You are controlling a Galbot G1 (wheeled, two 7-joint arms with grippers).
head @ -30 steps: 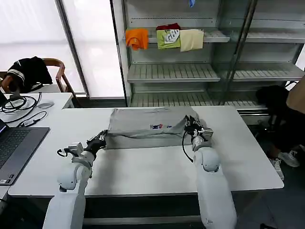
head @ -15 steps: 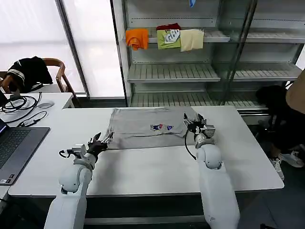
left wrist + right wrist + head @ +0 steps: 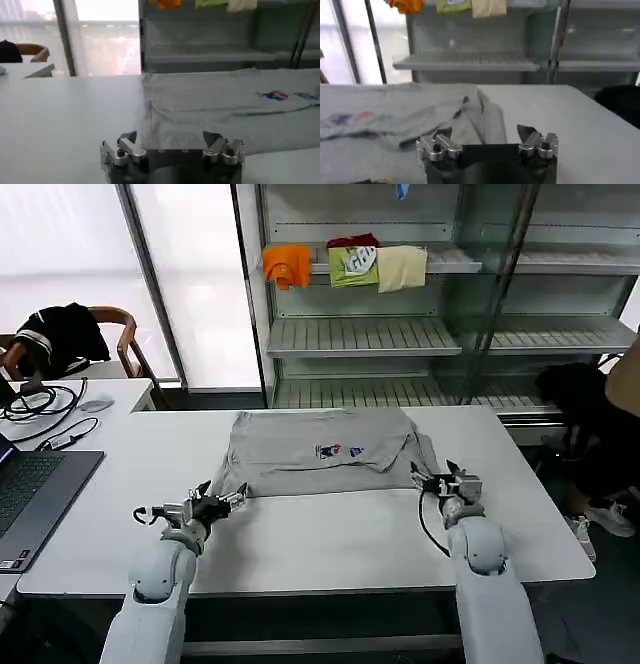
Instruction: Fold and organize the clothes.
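Right now I see the light grey shirt [image 3: 325, 449] lying flat on the white tabletop [image 3: 330, 534], print side up, its long axis running left to right across the far half, its right sleeve spilling toward my right side. My left pincer [image 3: 226, 500] sits just off the shirt's near left corner, fingers spread and empty. My right pincer [image 3: 432, 481] rests beside the crumpled right sleeve, likewise spread and gripping nothing.
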